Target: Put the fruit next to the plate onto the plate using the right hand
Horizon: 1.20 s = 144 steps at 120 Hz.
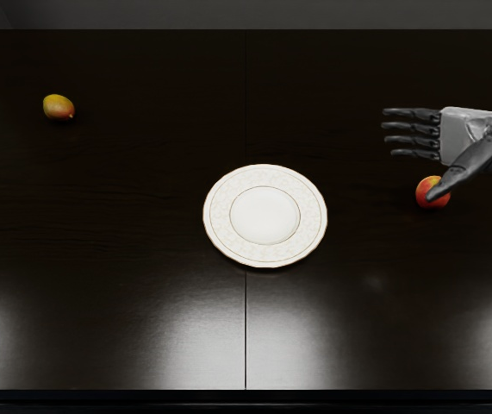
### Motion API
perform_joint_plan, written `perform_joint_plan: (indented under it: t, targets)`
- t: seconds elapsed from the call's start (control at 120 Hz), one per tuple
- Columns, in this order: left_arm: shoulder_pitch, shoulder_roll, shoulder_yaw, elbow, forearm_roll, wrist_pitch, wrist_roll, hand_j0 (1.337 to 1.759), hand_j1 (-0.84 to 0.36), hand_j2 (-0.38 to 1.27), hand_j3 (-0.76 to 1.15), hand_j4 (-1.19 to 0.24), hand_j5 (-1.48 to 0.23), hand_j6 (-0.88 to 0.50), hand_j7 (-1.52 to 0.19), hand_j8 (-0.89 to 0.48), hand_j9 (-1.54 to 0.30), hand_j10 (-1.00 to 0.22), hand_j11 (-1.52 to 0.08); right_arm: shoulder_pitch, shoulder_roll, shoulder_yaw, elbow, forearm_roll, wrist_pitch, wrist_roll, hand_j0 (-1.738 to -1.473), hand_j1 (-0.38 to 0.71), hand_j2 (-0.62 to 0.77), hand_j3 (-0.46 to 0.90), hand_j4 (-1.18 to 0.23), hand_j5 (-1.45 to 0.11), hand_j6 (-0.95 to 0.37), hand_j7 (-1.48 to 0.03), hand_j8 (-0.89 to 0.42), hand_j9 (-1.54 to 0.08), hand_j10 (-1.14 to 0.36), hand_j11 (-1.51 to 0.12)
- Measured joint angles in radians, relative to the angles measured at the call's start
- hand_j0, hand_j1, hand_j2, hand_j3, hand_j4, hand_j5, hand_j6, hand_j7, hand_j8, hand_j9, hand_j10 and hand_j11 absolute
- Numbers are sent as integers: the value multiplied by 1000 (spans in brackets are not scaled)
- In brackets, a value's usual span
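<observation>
Right hand (pixel 454 141) perhaps against red fruit (pixel 424 195)

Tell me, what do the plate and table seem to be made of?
The plate looks like glazed white ceramic: smooth cream surface, thin gold rim lines. The table looks like dark polished wood or laminate: faint grain, glossy light reflections. Both are rendered, so only guesses.

Dark glossy bench (pixel 108 259), centre seam, 3 items.
White plate (pixel 264 216) at ctr, empty; yellow-orange fruit (pixel 58 106) far-left cnr, well apart; red-orange fruit (pixel 425 194) to plate's right, near, not touching.
</observation>
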Motion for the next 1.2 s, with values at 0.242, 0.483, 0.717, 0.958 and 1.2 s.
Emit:
perform_joint_plan:
  t: [0.242,0.483,0.717,0.958,1.2]
  targets:
    - [0,0,0,0,0,0,0,1658,69,47,0,-234,-303,-234,-303,-234,-304,-234,-304,71,57,2,59,-30,0,-137,-1658,-303,-6,0,-39,-51,-39,-51,-40,-51,-40,-51]
    - [0,0,0,0,0,0,0,1658,69,47,0,-234,-303,-234,-303,-234,-304,-234,-304,175,155,-5,164,-470,-169,-297,-1658,-308,-6,0,-37,-46,-37,-46,-37,-46,-36,-46]
    - [0,0,0,0,0,0,0,1658,69,47,0,-234,-303,-234,-303,-234,-303,-234,-303,172,235,-44,237,-757,-512,-399,-1658,-254,-15,0,-83,-105,-84,-104,-84,-105,-83,-104]
    - [0,0,0,0,0,0,0,1658,69,47,0,-234,-304,-234,-304,-234,-304,-234,-304,169,232,-193,247,-909,-739,-410,-1658,-222,-19,0,-112,-140,-113,-140,-112,-140,-111,-140]
    - [0,0,0,0,0,0,0,1658,69,47,0,-234,-303,-234,-303,-234,-303,-234,-304,164,173,-299,248,-955,-794,-411,-1658,-185,-25,0,-144,-181,-146,-180,-145,-181,-143,-181]
